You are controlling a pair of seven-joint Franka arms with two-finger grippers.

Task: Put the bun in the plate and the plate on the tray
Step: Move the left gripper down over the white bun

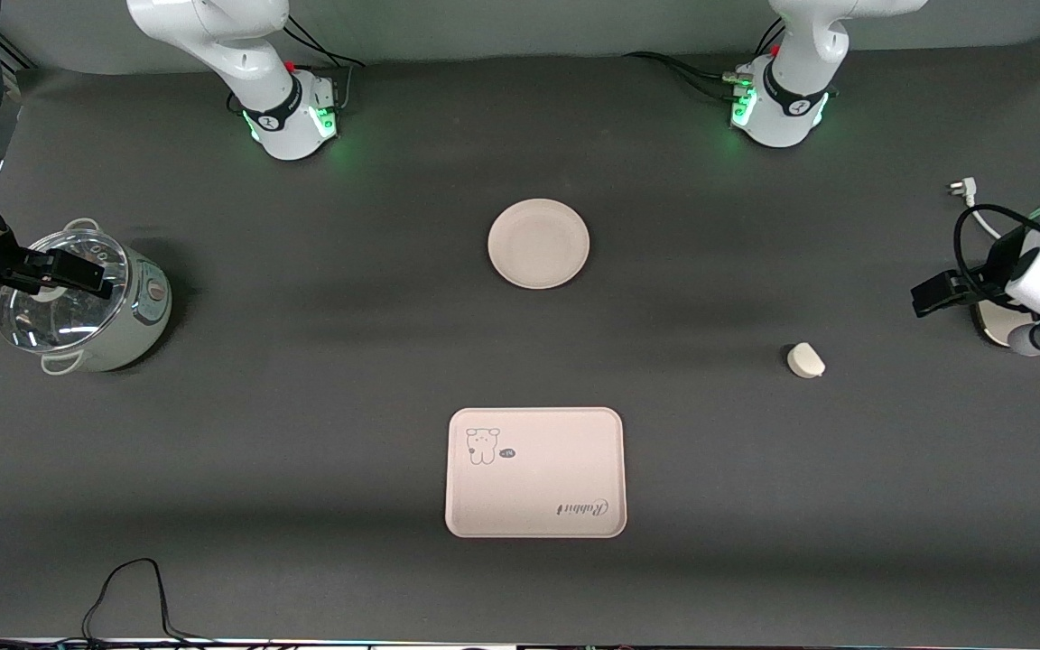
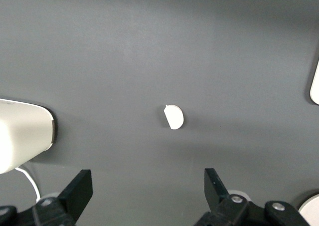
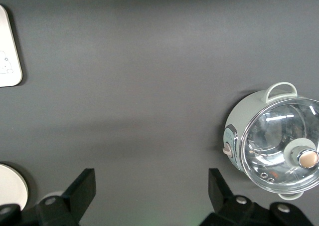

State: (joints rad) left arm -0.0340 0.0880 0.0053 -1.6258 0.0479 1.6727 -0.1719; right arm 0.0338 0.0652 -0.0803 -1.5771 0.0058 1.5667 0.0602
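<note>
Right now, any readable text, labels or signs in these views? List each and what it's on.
"Rabbit": script on the tray, at the corner nearest the front camera toward the left arm's end, upside down in the front view.
Small dark oval label beside the tray's cartoon animal: too small to read.
Control panel on the cooker: markings unreadable.
Plate and bun: no text.

worktop (image 1: 303, 361) mid-frame: bare dark mat around plate (image 1: 538, 244), tray (image 1: 535, 472), bun (image 1: 805, 360), all well apart | mid-left edge: cooker (image 1: 87, 302) with glass lid stands under right gripper (image 1: 55, 271) | mid-right edge: left gripper (image 1: 940, 295), fingers (image 2: 79, 188) wide apart, cable (image 1: 980, 217) beside | lower left: loose cable (image 1: 123, 596)
</note>
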